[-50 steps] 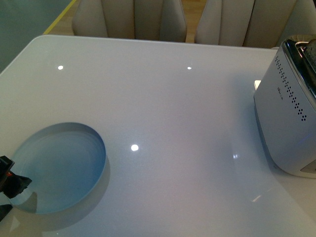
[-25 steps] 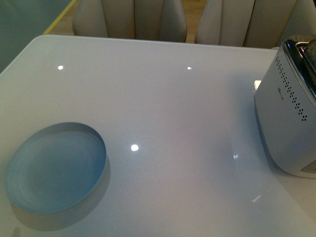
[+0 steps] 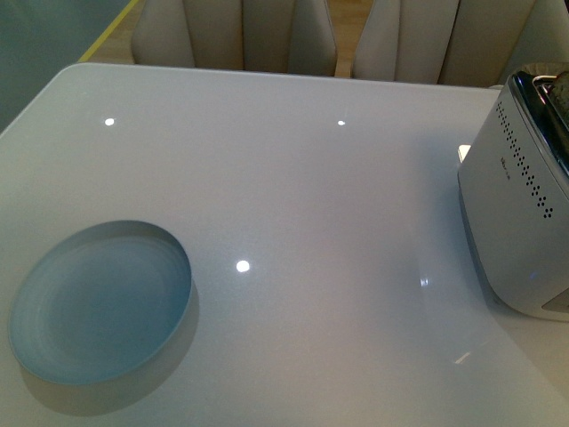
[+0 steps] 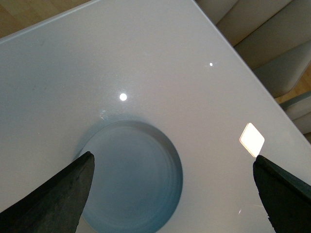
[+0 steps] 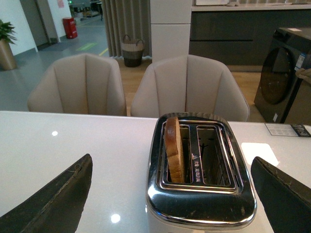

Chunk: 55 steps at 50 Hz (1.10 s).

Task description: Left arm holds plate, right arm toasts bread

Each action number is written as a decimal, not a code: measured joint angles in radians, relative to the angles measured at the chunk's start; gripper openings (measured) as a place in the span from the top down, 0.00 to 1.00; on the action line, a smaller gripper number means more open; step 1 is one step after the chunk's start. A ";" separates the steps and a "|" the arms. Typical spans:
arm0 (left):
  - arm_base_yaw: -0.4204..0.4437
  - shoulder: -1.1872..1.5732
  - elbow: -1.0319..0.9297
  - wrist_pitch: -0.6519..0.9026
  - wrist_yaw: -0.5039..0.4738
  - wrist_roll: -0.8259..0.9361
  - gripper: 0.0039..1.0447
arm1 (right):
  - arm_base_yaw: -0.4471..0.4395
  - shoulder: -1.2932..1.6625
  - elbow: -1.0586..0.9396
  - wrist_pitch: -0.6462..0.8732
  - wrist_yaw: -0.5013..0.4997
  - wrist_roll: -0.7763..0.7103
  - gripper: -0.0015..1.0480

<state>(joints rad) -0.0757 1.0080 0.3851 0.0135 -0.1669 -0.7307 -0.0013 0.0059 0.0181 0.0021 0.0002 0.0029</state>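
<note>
— Since a second ago our left gripper (image 4: 170, 194) has left the front view; it sat at the plate's near-left edge then, and now we see only the plate (image 3: 100, 302) there, in the same spot.

— Where does that leave the plate?

— Flat on the white table (image 3: 302, 196), at its near-left part, well apart from the toaster (image 3: 520, 205) at the right edge. In the left wrist view our left gripper hangs above the plate, fingers (image 4: 53, 194) spread wide, touching nothing.

— And the bread?

— The bread (image 5: 173, 154) stands upright in one of the toaster's two slots, its top above the chrome rim. Our right gripper (image 5: 170, 194) faces the toaster from above, fingers (image 5: 53, 199) wide apart and empty. Beige chairs (image 5: 189, 87) stand behind the table.
</note>
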 joint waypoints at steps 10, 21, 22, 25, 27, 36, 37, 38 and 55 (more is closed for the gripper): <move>-0.133 -0.054 0.034 -0.093 -0.122 -0.064 0.07 | 0.000 0.000 0.000 0.000 0.000 0.000 0.09; -0.179 -0.084 0.054 -0.132 -0.161 -0.103 0.07 | 0.000 0.000 0.000 0.000 0.000 0.000 0.09; -0.179 -0.084 0.054 -0.132 -0.162 -0.103 0.07 | 0.000 0.000 0.000 0.000 0.000 0.000 0.09; -0.179 -0.084 0.054 -0.132 -0.163 -0.106 0.07 | 0.000 0.000 0.000 0.000 0.000 0.000 0.09; -0.179 -0.084 0.054 -0.132 -0.164 -0.106 0.07 | 0.000 0.000 0.000 0.000 0.000 0.000 0.09; -0.144 -0.112 -0.122 0.370 -0.042 0.228 0.25 | 0.000 0.000 0.000 0.000 0.000 0.000 0.09; -0.135 -0.127 -0.164 0.475 -0.028 0.310 0.30 | 0.000 0.000 0.000 0.000 0.000 0.000 0.09; -0.127 -0.139 -0.185 0.531 -0.021 0.372 0.34 | 0.000 0.000 0.000 0.000 0.000 0.000 0.09; -0.032 -0.346 -0.303 0.557 0.065 0.705 0.95 | 0.000 0.000 0.000 0.000 0.000 0.000 0.09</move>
<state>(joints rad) -0.1074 0.6617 0.0818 0.5709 -0.1020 -0.0254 -0.0010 0.0055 0.0181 0.0021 0.0002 0.0029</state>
